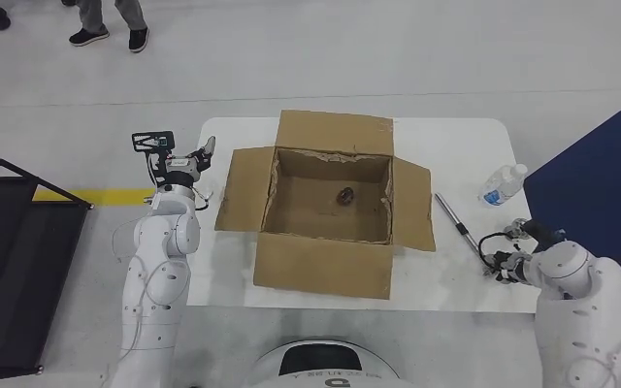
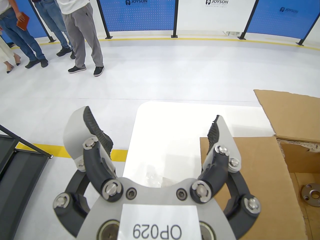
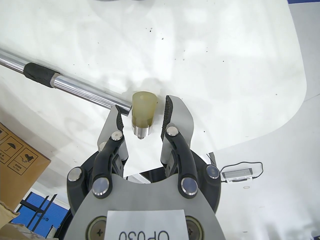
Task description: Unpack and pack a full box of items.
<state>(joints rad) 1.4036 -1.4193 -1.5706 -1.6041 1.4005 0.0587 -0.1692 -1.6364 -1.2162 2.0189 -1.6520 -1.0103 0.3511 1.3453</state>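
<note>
White table (image 1: 448, 145) beside black rack (image 1: 34, 254)

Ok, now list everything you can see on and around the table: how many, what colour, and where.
table: one, white, under everything
cardboard box: one, brown, mid-table, flaps open
flange: one, dark metal ring, on the box floor
rod: one, shiny metal with a black band, on the table beside the box, right arm's side
water bottle: one, clear with blue label, beyond the rod near the table's edge
plug: one, yellowish translucent with a metal end, on the table by the rod's end
left gripper: open, empty, over the table's edge beside the box
right gripper: open, one finger on each side of the plug
</note>
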